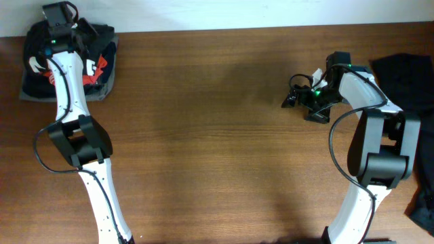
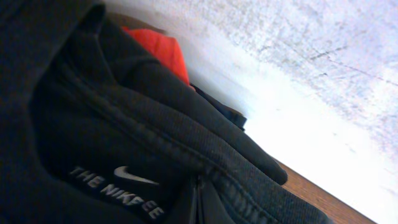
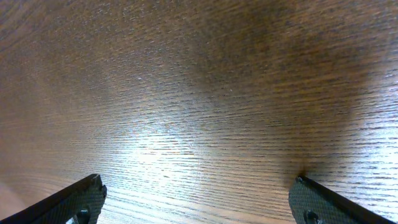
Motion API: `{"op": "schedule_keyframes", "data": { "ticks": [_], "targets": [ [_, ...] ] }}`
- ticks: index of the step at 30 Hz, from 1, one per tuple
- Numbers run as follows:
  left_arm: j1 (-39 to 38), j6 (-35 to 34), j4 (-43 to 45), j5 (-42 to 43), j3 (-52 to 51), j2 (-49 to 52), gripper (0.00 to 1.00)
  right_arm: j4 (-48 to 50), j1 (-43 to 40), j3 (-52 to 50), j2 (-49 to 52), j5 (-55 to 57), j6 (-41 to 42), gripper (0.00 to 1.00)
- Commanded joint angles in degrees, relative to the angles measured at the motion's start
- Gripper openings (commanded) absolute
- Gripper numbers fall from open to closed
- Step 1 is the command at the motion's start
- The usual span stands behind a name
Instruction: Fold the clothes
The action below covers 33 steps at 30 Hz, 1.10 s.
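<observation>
A pile of clothes lies at the table's far left corner, with black, red and white pieces on a grey one. My left gripper is down on top of this pile. The left wrist view is filled by a black Nike garment with a red piece behind it; the closed fingertips show at the bottom middle. My right gripper is open and empty just above bare wood, its two fingertips wide apart in the right wrist view. Dark clothes lie at the right edge.
The wooden table runs between the two arms. More dark cloth lies at the lower right edge. A white wall stands behind the table's far edge.
</observation>
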Motion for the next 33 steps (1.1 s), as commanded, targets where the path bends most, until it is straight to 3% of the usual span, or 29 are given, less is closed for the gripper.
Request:
{"op": "schedule_keyframes", "data": {
  "ticks": [1,5,17,23,27,33],
  "targets": [
    [1.2,2.6,0.0,1.3,1.6,-4.5,0.00,-0.8,0.9,-2.8,3.6,1.2,0.5,0.99],
    [1.8,8.5,0.0,1.2,1.6,-7.1,0.00,-0.3,0.9,-2.8,3.6,1.2,0.5,0.99],
    [5.4,8.8,-3.1,-6.9,1.5,-11.1,0.01,-0.2,0.9,-2.8,3.6,1.2,0.5,0.99],
    [7.1,9.3,-6.4,-7.3,-3.4,-10.5,0.01,0.0,0.9,-2.8,3.6,1.2,0.5,0.99],
    [8.0,9.5,-2.0,-10.9,-9.7,-9.6,0.01,-0.2,0.9,-2.8,3.6,1.2,0.5,0.99],
    [9.1,9.5,13.0,-18.1,-17.6,-6.1,0.01,-0.9,0.9,-2.8,3.6,1.2,0.5,0.99]
  ]
}}
